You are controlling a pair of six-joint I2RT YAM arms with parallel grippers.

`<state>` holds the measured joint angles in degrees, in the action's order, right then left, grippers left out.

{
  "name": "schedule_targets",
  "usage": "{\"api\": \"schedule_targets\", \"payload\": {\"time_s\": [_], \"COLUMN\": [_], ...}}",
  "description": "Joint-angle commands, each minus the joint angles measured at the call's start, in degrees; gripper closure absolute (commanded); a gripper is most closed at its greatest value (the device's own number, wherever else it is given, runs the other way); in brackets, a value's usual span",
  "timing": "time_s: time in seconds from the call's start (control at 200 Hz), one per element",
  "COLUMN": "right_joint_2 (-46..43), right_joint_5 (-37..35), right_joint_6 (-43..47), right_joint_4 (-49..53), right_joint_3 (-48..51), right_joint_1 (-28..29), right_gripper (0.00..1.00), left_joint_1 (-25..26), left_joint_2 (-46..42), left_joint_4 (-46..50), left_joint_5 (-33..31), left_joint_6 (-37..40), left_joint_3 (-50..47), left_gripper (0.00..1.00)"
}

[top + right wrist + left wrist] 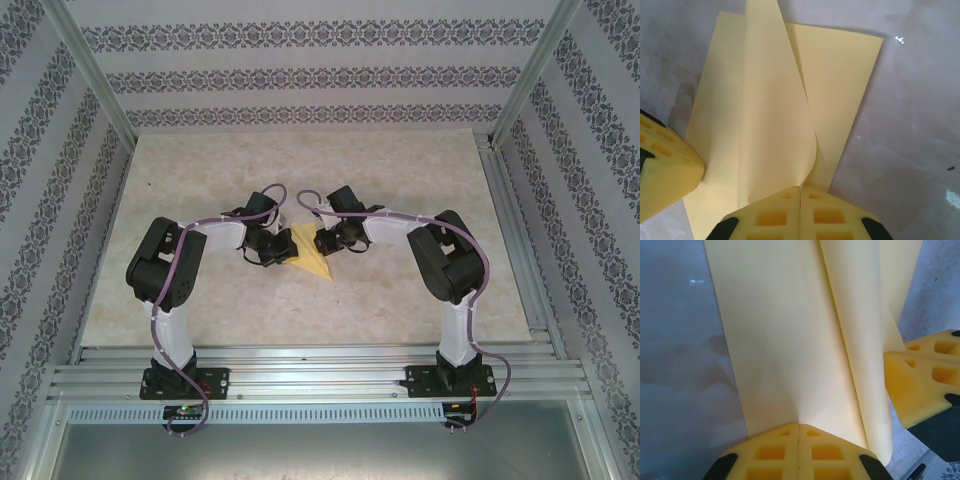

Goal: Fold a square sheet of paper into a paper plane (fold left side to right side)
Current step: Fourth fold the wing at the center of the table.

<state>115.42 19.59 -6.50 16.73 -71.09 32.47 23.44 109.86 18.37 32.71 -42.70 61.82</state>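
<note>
Folded yellow paper point(312, 258) is seen mid-worktop point(400, 180) between the arms, long axis diagonal, tip pointed toward the near right. One edge is pinched by clenched left fingers point(775, 452), another by clenched right fingers point(827, 215). Far end is cut off in the left wrist view, and the gripped edges are hidden

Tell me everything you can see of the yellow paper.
The yellow paper is a thin, plain, matte mustard sheet, partly folded into a wedge with long creases and overlapping flaps. It lies on the pale marbled tabletop between the two arms, narrowing toward their bases. One flap curls up off the layers beneath it. The left tool and the right tool, both shut, each pinch an edge from opposite sides.
</note>
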Motion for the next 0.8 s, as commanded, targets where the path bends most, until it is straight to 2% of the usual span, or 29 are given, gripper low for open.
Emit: {"api": "schedule_targets", "payload": {"time_s": [0.0, 0.39, 0.51, 0.674, 0.744, 0.794], "right_joint_2": [1.3, 2.0, 2.0, 1.9, 1.8, 1.8], "right_joint_5": [0.6, 0.6, 0.2, 0.0, 0.1, 0.0], "right_joint_6": [-0.5, -0.9, -0.7, -0.5, -0.5, -0.5], "right_joint_4": [-0.6, -0.5, -0.2, 0.1, 0.1, 0.1], "right_joint_3": [-1.2, 0.6, 0.9, 1.0, 1.0, 1.0], "right_joint_1": [-0.3, -0.3, -0.1, 0.0, 0.0, 0.0], "right_gripper": [1.00, 1.00, 1.00, 1.00, 1.00, 1.00], "left_joint_1": [0.9, 0.9, 0.5, -1.3, -1.6, -1.6], "left_joint_2": [2.1, -0.6, -4.6, -9.5, -9.5, -8.2], "left_joint_4": [2.6, 3.3, 5.9, 6.8, 5.1, 3.0], "left_joint_5": [-1.9, -1.5, -1.8, -1.0, 0.2, 1.5], "left_joint_6": [1.1, 2.0, 3.3, 2.3, 0.9, -0.7], "left_joint_3": [0.7, 0.8, 2.0, 3.5, 4.3, 4.8], "left_gripper": [1.00, 1.00, 0.93, 0.76, 0.76, 0.82]}}
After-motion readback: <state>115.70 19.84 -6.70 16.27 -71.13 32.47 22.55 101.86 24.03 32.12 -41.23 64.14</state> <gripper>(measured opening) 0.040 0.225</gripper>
